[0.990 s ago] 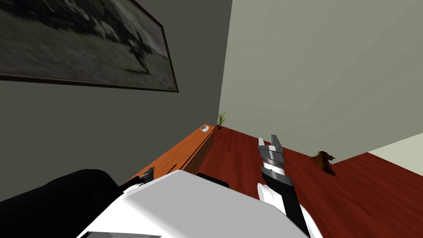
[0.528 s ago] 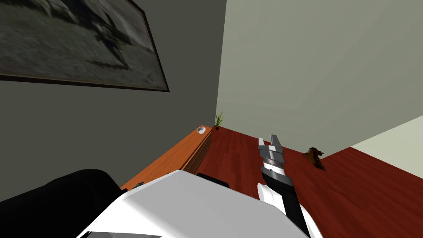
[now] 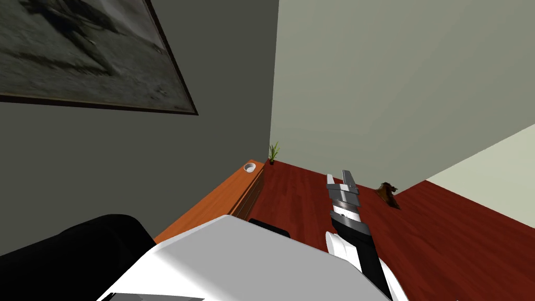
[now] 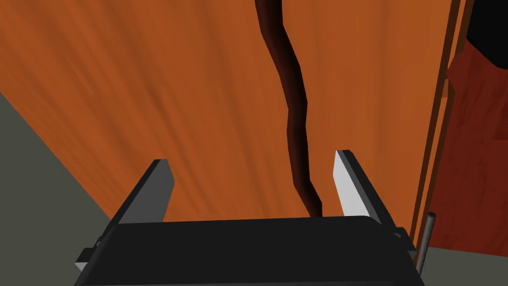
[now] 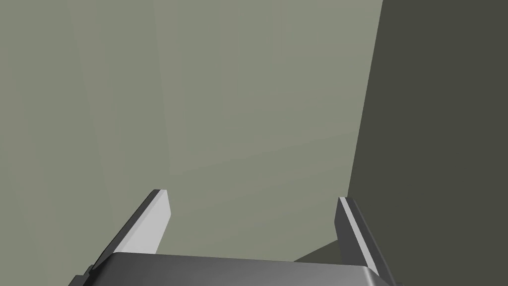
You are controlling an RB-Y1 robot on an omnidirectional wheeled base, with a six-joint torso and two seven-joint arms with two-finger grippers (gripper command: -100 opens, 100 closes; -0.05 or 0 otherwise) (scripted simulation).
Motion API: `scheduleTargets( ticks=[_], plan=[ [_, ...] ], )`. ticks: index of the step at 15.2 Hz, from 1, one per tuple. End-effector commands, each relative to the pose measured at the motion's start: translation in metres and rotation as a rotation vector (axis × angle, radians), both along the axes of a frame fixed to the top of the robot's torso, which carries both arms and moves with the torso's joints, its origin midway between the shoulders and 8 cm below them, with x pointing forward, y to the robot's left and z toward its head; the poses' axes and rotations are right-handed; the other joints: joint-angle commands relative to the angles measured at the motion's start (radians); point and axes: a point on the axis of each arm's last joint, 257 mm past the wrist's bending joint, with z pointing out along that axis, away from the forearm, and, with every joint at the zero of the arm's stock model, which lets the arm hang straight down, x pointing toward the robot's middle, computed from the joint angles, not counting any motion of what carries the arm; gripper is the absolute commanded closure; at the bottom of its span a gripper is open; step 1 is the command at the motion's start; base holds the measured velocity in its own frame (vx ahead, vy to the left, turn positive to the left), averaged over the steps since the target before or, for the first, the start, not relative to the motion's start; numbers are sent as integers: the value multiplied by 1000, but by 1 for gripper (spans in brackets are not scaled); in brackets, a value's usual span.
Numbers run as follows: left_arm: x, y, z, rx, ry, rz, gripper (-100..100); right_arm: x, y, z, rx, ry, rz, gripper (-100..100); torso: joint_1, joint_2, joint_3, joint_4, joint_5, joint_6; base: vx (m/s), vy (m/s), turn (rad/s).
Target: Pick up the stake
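The stake (image 4: 293, 99) is a thin, crooked, dark brown stick lying flat on an orange wooden top (image 4: 124, 89). My left gripper (image 4: 252, 160) hangs open just over it. The stake's near end runs between the fingers, closer to one fingertip (image 4: 345, 174) than to the other, and touches neither. In the head view the same orange top (image 3: 219, 198) runs along the dark wall on the left. My right gripper (image 3: 347, 175) is raised above the floor in the middle, and its wrist view shows that gripper (image 5: 252, 197) open and holding nothing.
A small white bowl (image 3: 249, 167) sits at the far end of the orange top. A little green plant (image 3: 273, 151) stands in the corner beyond it. A brown object (image 3: 387, 194) lies on the red-brown floor (image 3: 449, 245) by the far wall. The top's front edge (image 4: 436, 124) runs close beside my left gripper.
My head view has swung, so the bowl, plant, wall picture and brown floor object have all slid left. The right arm keeps its place against my chest.
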Motion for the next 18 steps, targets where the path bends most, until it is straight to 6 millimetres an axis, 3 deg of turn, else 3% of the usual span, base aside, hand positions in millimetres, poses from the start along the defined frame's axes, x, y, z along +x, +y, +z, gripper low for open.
scheduleTargets(
  ticks=[1,2,9,10,11,15,16,17,18],
  plan=[
    [-22,-9,-3,-46,22,70,-100,0,0,0,0,0,0,0,0,0,0,0,0,0,124,-1,-84],
    [-22,-9,-3,-46,22,70,-100,0,0,0,0,0,0,0,0,0,0,0,0,0,108,1,-64],
    [-71,-36,-10,-148,60,235,-100,0,0,0,0,0,0,0,0,3,2,1,0,0,90,8,-74],
    [-64,-32,-11,-134,55,212,-100,0,0,0,0,0,0,0,0,3,2,1,0,0,49,1,-18],
    [-58,-42,-23,-140,54,212,-100,0,0,0,0,0,0,0,-1,5,2,1,0,0,-2,37,50],
    [-46,-57,-39,-143,50,201,-100,0,0,0,0,0,0,0,5,12,7,3,1,0,-41,84,41],
    [-49,-53,-33,-144,52,205,-100,0,0,0,0,0,0,0,6,13,7,3,1,0,-25,51,0],
    [-48,-55,-35,-147,51,205,100,0,0,0,0,0,0,0,7,13,8,3,2,-1,-6,8,-6],
    [-48,-57,-35,-150,52,206,100,0,0,0,0,0,0,0,9,13,8,3,3,-1,0,0,0]
  ],
)
